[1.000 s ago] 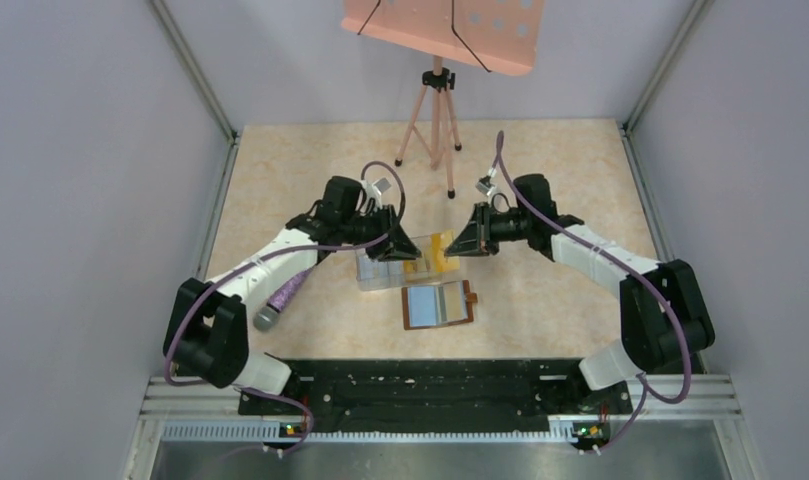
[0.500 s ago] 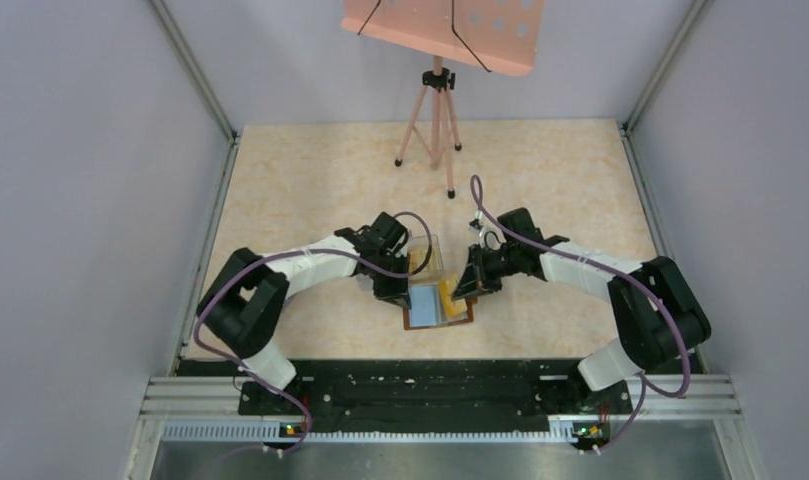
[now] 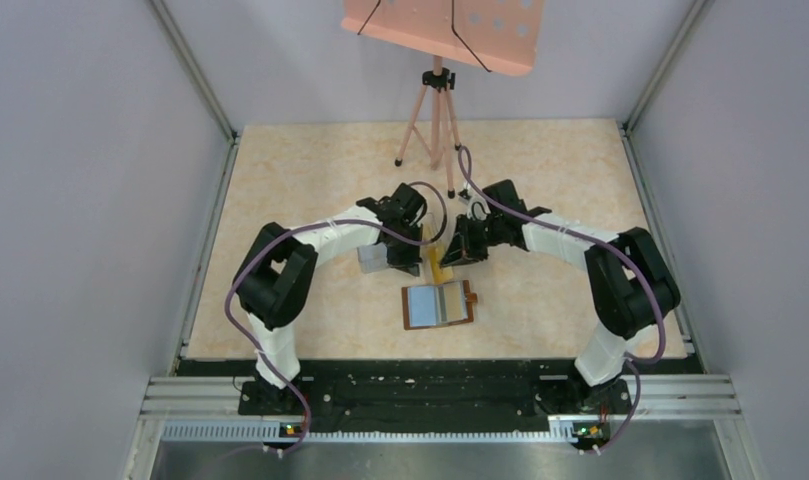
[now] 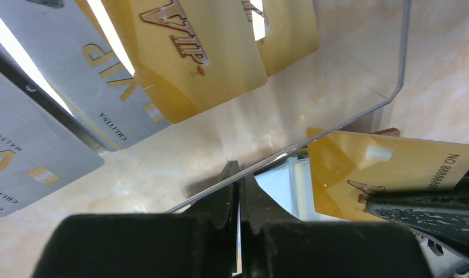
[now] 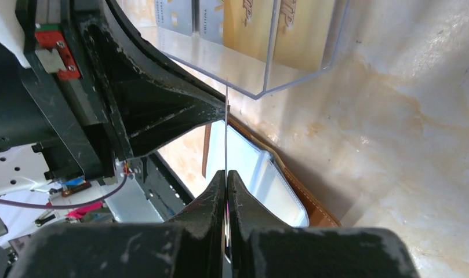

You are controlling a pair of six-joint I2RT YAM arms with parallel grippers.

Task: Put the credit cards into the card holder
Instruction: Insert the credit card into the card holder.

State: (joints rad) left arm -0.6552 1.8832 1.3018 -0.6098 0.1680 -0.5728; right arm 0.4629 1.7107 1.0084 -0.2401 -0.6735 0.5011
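- The yellow card [image 4: 388,174] stands on edge just behind the open wallet [image 3: 438,305], which lies just near of the clear box [image 4: 359,69]. My right gripper [image 5: 226,180] is clamped on one end of it.
- My left gripper [image 4: 239,174] is closed at the box's near edge, with nothing clearly between its jaws.
- I judge I'm bringing this card to a pocket. Next, its free edge must meet a pocket mouth and slide in flat.
- More cards [image 4: 203,52] lie in the box.
- I can't make out the pocket mouths, or whether my left tip touches the card.
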